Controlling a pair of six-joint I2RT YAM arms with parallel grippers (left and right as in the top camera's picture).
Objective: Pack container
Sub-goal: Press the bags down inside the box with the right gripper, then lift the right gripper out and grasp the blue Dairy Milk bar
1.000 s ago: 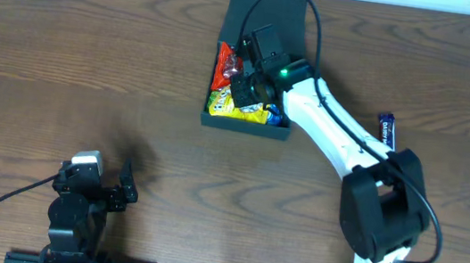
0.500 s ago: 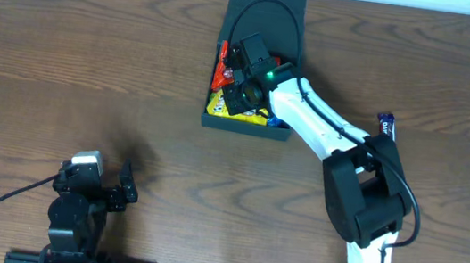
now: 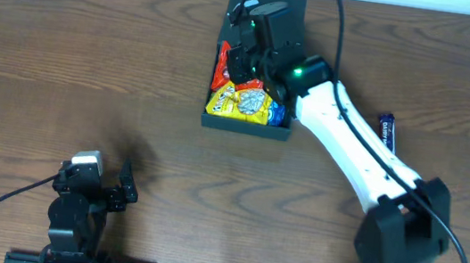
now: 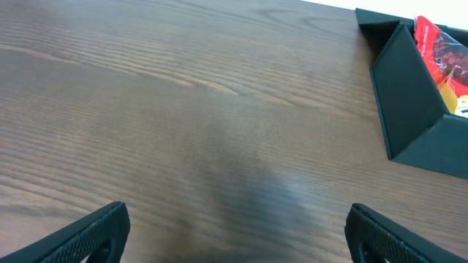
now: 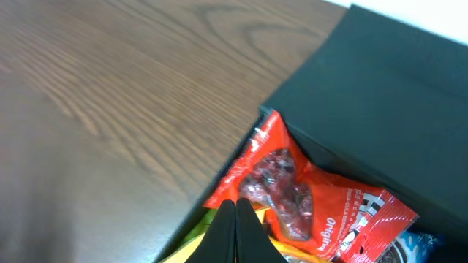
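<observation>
The dark teal container (image 3: 245,126) stands at the back middle of the table, its flap lid (image 3: 283,16) open and leaning away. Inside lie a red snack packet (image 3: 222,65), a yellow packet (image 3: 242,104) and a blue packet (image 3: 276,114). My right gripper (image 3: 235,74) hovers over the container's left side, shut with nothing between its fingers. In the right wrist view, its fingertips (image 5: 235,219) press together just above the red packet (image 5: 292,186). My left gripper (image 3: 126,186) is open and empty, low at the front left, far from the container (image 4: 409,109).
A dark blue snack bar (image 3: 386,130) lies on the wooden table to the right of the container, beside my right arm. The container lid (image 5: 395,88) rises behind the packets. The left wrist view shows its fingers (image 4: 91,232) over bare wood.
My right gripper has drawn back toward the lid and risen, uncovering the yellow packet lying in the container. The left arm has not moved.
</observation>
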